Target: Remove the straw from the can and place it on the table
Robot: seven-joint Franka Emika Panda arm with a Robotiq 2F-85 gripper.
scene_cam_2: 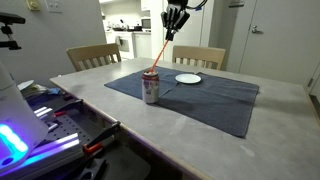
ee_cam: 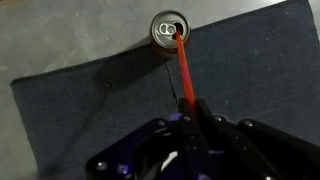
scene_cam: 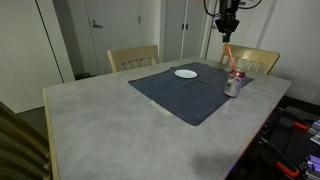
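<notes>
Status: grasp done, extraction under way, placement not started

Straw [scene_cam_2: 162,52] is pinched at its upper end and runs down at a slant to the can [scene_cam_2: 152,88]. In wrist view its lower tip sits right at the can mouth, at 12 o'clock from the tool [ee_cam: 190,125]. I can't tell whether the tip is a little way inside or just clearing the rim, so I'm treating it as not yet out.

Can stands upright on the dark mat [scene_cam: 185,100], near the mat's edge. White plate [scene_cam: 186,73] lies on the mat at roughly 10 o'clock from the can in an exterior view, well apart from it.

Left to do: lift until the tip clears the opening, carry sideways, lay the straw flat on the bench [scene_cam: 100,115], release.

Tool hangs high above the can in both exterior views, jaws closed onto the straw, touching nothing else. In wrist view I see no gap around the straw, so I read it as a firm grip, not a loose cage.

Straw is tilted, not plumb. My guess is a careless pull could nudge the can, so I'd watch the tip and the can base
</notes>
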